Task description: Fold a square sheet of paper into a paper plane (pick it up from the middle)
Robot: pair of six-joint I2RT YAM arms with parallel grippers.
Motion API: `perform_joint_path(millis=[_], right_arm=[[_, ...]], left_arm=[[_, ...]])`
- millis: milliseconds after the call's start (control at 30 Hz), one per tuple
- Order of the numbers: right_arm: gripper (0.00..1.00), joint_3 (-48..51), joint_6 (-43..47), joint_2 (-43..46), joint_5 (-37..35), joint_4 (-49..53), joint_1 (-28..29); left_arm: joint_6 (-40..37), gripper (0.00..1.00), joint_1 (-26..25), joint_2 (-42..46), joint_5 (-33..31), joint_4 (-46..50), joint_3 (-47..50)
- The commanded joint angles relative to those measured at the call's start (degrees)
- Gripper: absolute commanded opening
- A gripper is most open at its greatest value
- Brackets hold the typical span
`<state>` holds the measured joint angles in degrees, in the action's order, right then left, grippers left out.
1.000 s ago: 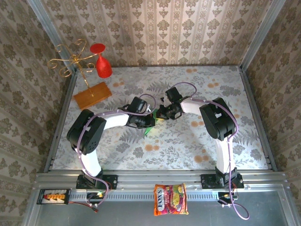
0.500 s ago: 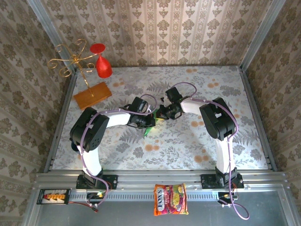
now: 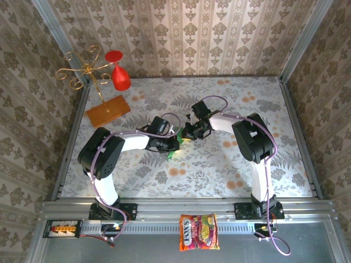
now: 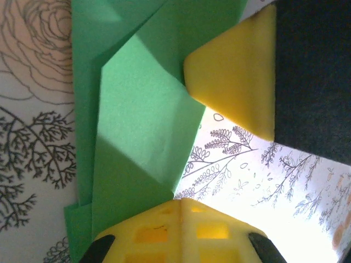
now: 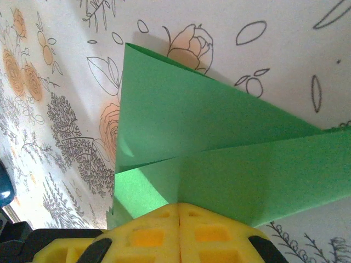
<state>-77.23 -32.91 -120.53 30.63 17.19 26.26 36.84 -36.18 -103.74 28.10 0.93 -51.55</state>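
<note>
While your arms meet over the middle of the table [image 3: 230,175], your left pincer [image 4: 180,204] and right pincer [image 5: 179,206] each sit clamped on the folded green paper [image 4: 137,137].

The green paper [image 5: 219,131] looked thin and matt, with a fine grain and sharp creases. The right gripper [image 5: 179,207] had fingers [image 5: 145,236] of smooth yellow plastic, faintly translucent where light came through. The table [image 3: 219,164] had a matt covering printed with flowers, and the rail [image 3: 164,211] along its near edge was dull grey metal. The board [image 3: 107,111] looked like varnished orange-brown wood. The stand [image 3: 82,68] was thin shiny gold wire, the red glass [image 3: 119,78] glossy, and the snack packet [image 3: 198,232] shiny printed film.
</note>
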Motion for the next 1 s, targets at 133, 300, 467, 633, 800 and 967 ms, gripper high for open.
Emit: perform_joint_path(millis=[133, 300, 467, 633, 800, 967], right_arm=[[0.05, -0.8, 1.7, -4.1, -7.6, 8.3, -0.4], [0.05, -1.9, 1.9, -4.6, -8.3, 10.0, -0.3], [0.04, -2.5, 2.2, -4.8, -8.7, 10.9, -0.2], [0.04, -2.9, 2.3, -5.0, -9.1, 11.5, -0.1], [0.04, -3.1, 2.3, -5.1, -9.2, 11.9, 0.0], [0.04, -3.3, 2.4, -5.3, -9.3, 12.1, -0.1]], left_arm=[[1.0, 0.00, 0.2, 2.1, 2.0, 7.0, 4.1], [0.8, 0.00, 0.2, 3.3, 1.9, 8.3, 4.4], [-0.1, 0.00, 0.2, 5.1, 1.3, 10.8, 4.7], [-0.6, 0.00, 0.2, 5.9, 1.0, 12.2, 4.8], [-1.3, 0.00, 0.2, 6.1, 0.0, 13.7, 5.1], [-1.6, 0.00, 0.3, 6.0, -0.6, 14.1, 5.5]])
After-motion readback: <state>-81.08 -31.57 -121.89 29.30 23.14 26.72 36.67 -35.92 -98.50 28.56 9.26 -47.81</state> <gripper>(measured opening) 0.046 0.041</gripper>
